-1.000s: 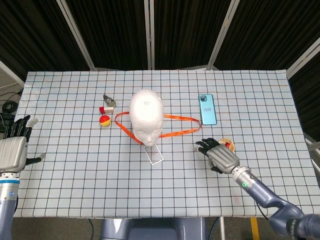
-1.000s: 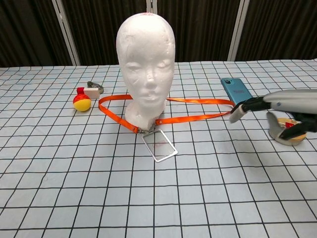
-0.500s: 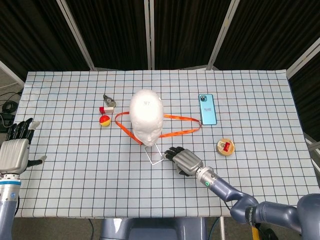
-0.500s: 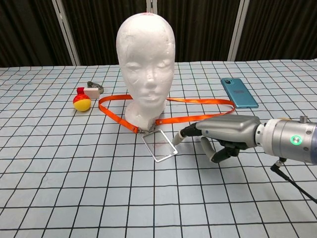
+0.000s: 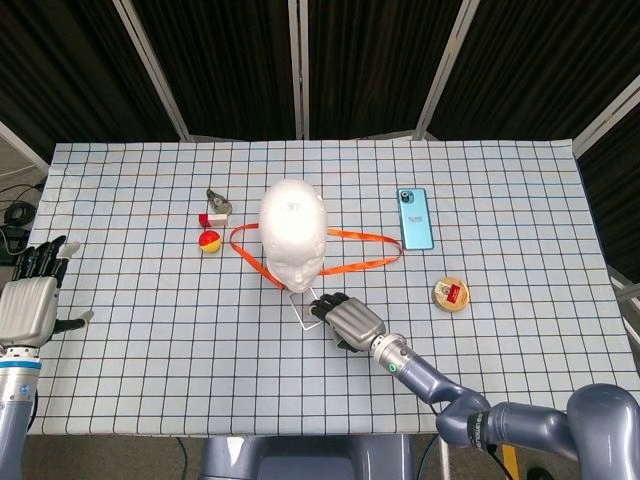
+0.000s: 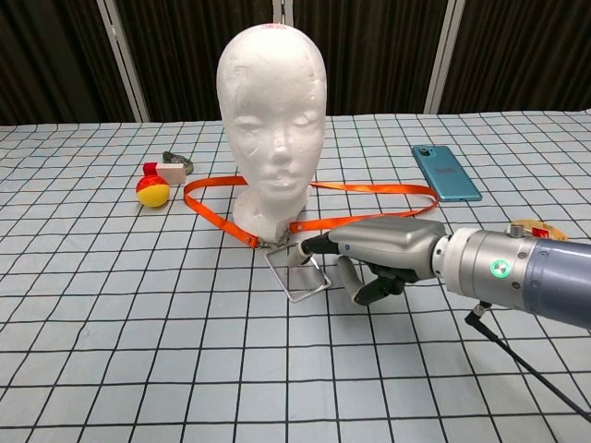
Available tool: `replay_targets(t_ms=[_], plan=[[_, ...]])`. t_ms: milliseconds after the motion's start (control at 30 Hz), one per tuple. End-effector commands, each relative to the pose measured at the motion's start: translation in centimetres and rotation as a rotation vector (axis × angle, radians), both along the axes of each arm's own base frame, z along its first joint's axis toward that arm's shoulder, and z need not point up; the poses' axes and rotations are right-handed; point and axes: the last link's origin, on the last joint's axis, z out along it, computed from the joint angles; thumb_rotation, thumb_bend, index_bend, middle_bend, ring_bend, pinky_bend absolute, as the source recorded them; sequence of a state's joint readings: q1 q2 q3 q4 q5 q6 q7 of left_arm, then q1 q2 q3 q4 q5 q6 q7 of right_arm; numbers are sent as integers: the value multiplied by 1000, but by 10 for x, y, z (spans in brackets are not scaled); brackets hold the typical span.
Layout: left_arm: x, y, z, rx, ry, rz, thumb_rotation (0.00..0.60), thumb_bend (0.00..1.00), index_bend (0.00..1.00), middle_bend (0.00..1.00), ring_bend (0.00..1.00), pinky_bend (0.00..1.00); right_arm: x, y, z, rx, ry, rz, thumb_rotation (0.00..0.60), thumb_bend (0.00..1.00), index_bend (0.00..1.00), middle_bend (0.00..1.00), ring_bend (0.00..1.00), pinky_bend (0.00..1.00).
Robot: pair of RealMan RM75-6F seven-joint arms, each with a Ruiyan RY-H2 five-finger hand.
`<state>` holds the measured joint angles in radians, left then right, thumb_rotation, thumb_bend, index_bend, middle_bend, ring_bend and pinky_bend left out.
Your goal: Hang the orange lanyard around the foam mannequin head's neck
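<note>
Orange lanyard [image 5: 352,237] lying flat on the table, looped about the foam mannequin head [image 5: 293,228] at its base, not raised to the neck. Reaching step: right hand [image 5: 347,320] at the badge holder [image 6: 297,271], fingers extended, gripping nothing plainly. Left hand [image 5: 28,304] spread, idle. Next: pinching the badge or strap.

Checked tablecloth [image 5: 150,330], seen from above. Foam mannequin head [image 5: 293,232] at centre; orange lanyard [image 5: 352,253] looped on the cloth about its base, extending right. Clear badge holder [image 5: 302,307] in front, right hand [image 5: 345,319] with fingertips at it. Left hand [image 5: 28,300] at the left edge, fingers apart, holding nothing. Blue phone [image 5: 415,218]; round tin [image 5: 450,294]; red-yellow ball [image 5: 209,241].
</note>
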<state>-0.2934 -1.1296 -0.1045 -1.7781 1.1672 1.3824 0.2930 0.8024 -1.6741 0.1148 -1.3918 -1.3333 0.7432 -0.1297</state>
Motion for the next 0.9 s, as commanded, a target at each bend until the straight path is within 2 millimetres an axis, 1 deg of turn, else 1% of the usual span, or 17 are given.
replay_targets(t_ms=[33,233,533,900], plan=[[0,0,0,-2,-2,1,600,43,0,0,0,0,0,1,-3,7,8,-1,600,1000,182,154,121,202],[-1,1,-1,-5,-4,3,600,43,0,0,0,0,-4,4,-5,31,39,-2,600,1000,179,165,121,231],[-2,2,-3,-10,-5,6,600,44,0,0,0,0,-8,17,-1,94,71,11,600,1000,195,200,147,261],[-2,2,-4,-18,-6,8,600,44,0,0,0,0,-13,52,15,225,106,40,600,1000,204,207,149,265]])
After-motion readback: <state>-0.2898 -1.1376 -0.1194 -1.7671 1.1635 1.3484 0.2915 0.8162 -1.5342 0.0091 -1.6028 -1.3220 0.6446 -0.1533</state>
